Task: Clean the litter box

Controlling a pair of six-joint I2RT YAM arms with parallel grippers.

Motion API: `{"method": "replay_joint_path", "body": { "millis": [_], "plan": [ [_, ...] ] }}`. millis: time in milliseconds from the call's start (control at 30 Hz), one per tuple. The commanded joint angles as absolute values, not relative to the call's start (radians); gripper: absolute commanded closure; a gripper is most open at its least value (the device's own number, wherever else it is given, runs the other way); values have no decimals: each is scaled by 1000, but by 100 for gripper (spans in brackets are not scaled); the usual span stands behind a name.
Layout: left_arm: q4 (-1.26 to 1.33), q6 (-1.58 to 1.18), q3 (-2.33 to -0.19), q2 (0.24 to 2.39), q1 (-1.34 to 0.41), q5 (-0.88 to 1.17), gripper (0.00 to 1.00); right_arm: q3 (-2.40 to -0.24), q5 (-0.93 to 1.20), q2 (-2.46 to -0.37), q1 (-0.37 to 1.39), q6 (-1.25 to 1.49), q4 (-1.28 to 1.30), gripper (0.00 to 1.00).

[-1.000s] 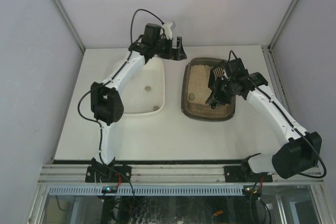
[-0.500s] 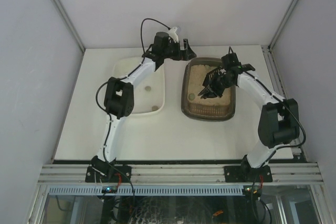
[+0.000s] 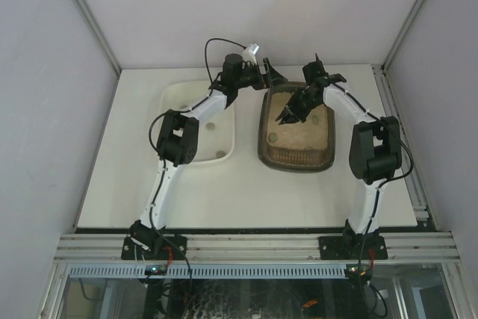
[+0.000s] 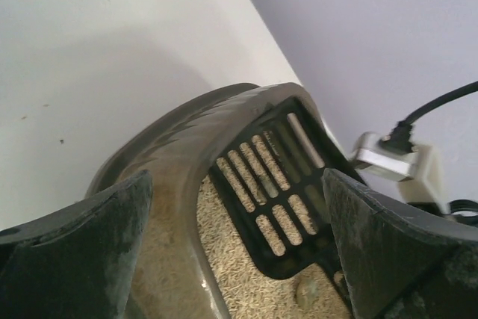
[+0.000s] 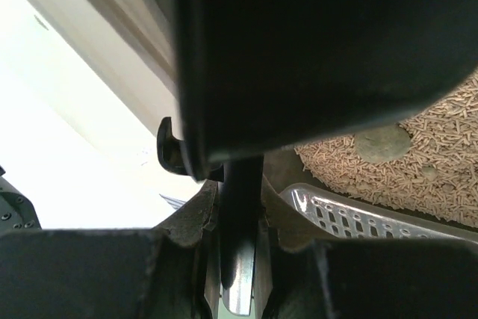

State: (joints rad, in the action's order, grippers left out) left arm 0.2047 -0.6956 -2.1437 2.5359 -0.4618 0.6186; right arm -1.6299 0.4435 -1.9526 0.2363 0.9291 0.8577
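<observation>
The dark brown litter box (image 3: 266, 156) with tan litter sits right of centre. It also shows in the left wrist view (image 4: 179, 155). My right gripper (image 3: 296, 108) is over its far half, shut on the handle of the black slotted scoop (image 3: 287, 115). In the right wrist view the gripper (image 5: 239, 259) clamps the scoop's handle (image 5: 240, 207), and the scoop's body fills the top. My left gripper (image 3: 269, 77) is open at the box's far left corner. In the left wrist view its jaws (image 4: 239, 222) stand on either side of the rim, with the scoop (image 4: 272, 184) between them. A grey clump (image 5: 381, 142) lies in the litter.
A white tub (image 3: 173, 102) stands left of the litter box with two small lumps (image 3: 210, 125) in it. Another clump (image 3: 273, 137) lies at the litter box's left side. The back wall is close behind both grippers. A white camera plug (image 4: 392, 162) hangs by the wall.
The left gripper has moved right from the tub's far edge to the litter box's far left corner. The right gripper has carried the scoop toward the far end of the litter box.
</observation>
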Motion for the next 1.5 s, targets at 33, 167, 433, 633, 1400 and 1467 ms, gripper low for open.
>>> {"method": "replay_joint_path", "body": {
  "millis": [33,167,433,633,1400,1467],
  "plan": [
    [330,-778,-2199,2545,-457,681,0,-1679,393,-1974,236,964,859,100],
    [355,-797,-2174,2545,-456,688,0,-1632,374,-1944,227,974,843,100],
    [388,-829,-2163,2554,-456,693,0,-1565,402,-1959,195,992,774,100],
    [391,-835,-2163,2553,-456,699,0,-1534,460,-1996,185,1028,659,100],
    [393,-820,-2106,2525,-445,713,0,-1239,635,-2052,179,1292,-94,100],
    [403,-831,-2100,2521,-439,717,0,-1211,667,-2068,178,1319,-189,100]
  ]
}}
